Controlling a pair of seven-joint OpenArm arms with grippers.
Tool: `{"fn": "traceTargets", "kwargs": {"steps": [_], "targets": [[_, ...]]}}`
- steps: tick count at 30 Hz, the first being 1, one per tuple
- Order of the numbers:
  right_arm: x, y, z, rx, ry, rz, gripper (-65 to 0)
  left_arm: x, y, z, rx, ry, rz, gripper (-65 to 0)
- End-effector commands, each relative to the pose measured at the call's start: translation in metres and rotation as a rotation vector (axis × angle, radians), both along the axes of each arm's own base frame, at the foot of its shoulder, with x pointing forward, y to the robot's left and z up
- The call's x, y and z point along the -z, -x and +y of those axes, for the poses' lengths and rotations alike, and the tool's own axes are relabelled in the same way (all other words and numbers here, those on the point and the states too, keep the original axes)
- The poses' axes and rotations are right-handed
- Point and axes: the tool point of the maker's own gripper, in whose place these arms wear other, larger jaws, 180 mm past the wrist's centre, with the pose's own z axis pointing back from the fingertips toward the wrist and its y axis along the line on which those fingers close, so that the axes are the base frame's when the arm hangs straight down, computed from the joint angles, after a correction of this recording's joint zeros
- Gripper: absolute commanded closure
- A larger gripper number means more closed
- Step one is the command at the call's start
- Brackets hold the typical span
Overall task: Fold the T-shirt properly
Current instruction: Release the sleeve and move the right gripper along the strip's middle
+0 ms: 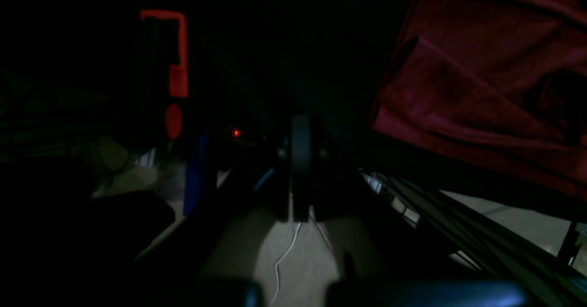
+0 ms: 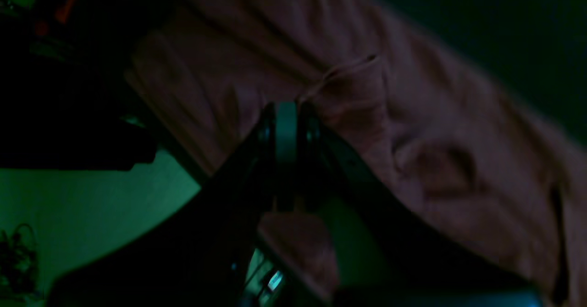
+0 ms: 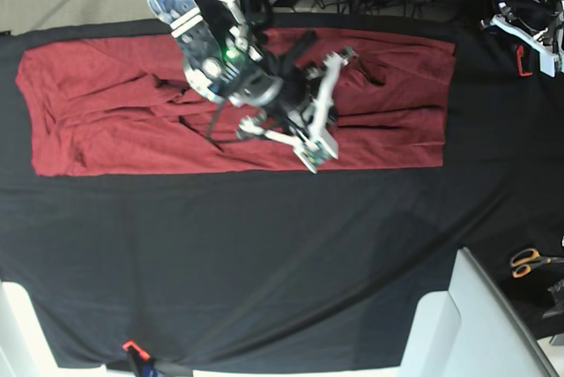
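The T-shirt [image 3: 115, 113] is lying as a long folded band across the far part of the black surface [image 3: 264, 262]. The right hand [image 3: 310, 144] is hanging closed above its near edge, holding a pinch of it. The left hand [image 1: 300, 160] is also closed but empty, off the cloth.

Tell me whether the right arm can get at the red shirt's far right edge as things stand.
Probably yes: the right hand already hangs over the brick-red knit T-shirt, and nothing lies between it and that edge on the black table cloth.
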Motion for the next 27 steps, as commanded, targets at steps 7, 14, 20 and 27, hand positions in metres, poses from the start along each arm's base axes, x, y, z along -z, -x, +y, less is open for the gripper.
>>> {"fn": "traceTargets", "kwargs": {"steps": [7, 14, 20, 27], "targets": [[-0.002, 0.014, 0.039, -0.143, 0.002, -0.023, 0.0, -0.009, -0.005, 0.006, 0.008, -0.022, -0.03, 0.0], [0.001, 0.018, 0.057, -0.236, 0.036, -0.052, 0.0, -0.009, -0.004, 0.006, 0.008, -0.022, -0.029, 0.0], [0.0, 0.016, 0.062, -0.244, 0.035, -0.057, 0.0, -0.009, -0.005, 0.006, 0.008, -0.022, -0.03, 0.0], [-0.012, 0.007, 0.068, -0.236, -0.014, -0.112, 0.0, -0.01, -0.008, 0.005, 0.01, -0.021, -0.036, 0.0]]}}
